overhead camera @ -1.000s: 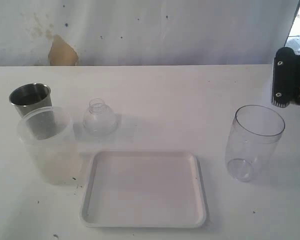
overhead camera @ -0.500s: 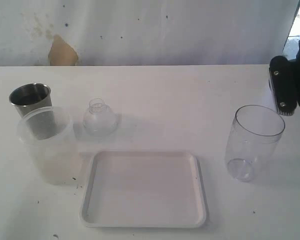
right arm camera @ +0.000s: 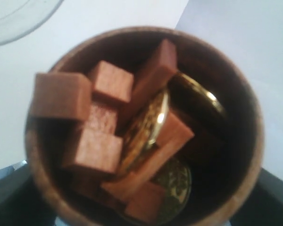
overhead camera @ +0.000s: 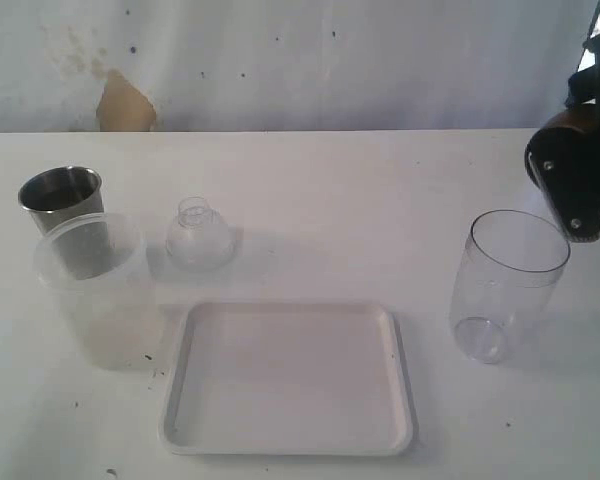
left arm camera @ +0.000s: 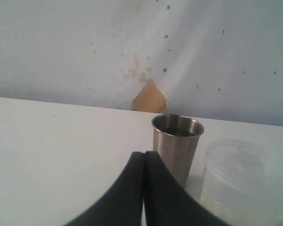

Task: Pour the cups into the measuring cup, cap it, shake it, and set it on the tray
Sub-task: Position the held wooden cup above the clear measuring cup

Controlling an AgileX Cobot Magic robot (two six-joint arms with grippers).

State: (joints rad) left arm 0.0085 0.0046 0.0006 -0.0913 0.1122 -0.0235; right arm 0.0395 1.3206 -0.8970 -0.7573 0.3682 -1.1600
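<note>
My right gripper (overhead camera: 576,188) hangs at the right edge, just above and behind the rim of the clear measuring cup (overhead camera: 508,285). It is shut on the brown wooden cup (overhead camera: 563,128), which is tilted. In the right wrist view the wooden cup (right arm camera: 257,141) fills the frame, with wooden blocks (right arm camera: 96,150) and gold coins (right arm camera: 146,127) inside it, and the measuring cup's rim (right arm camera: 14,16) shows in a corner. The steel tumbler (overhead camera: 62,200) and the frosted cup (overhead camera: 95,290) stand at the left. My left gripper (left arm camera: 145,156) is shut and empty, close to the tumbler (left arm camera: 177,143). The white tray (overhead camera: 290,445) lies in front.
A small clear dome-shaped lid (overhead camera: 198,235) sits between the tumbler and the middle of the table. A pale backdrop with a tan patch (overhead camera: 125,105) closes off the table's far edge. The frosted cup (left arm camera: 236,183) stands right beside the tumbler.
My right gripper has moved up and left toward the measuring cup and has tipped over, bringing the wooden cup into the exterior view. Nothing else has moved.
</note>
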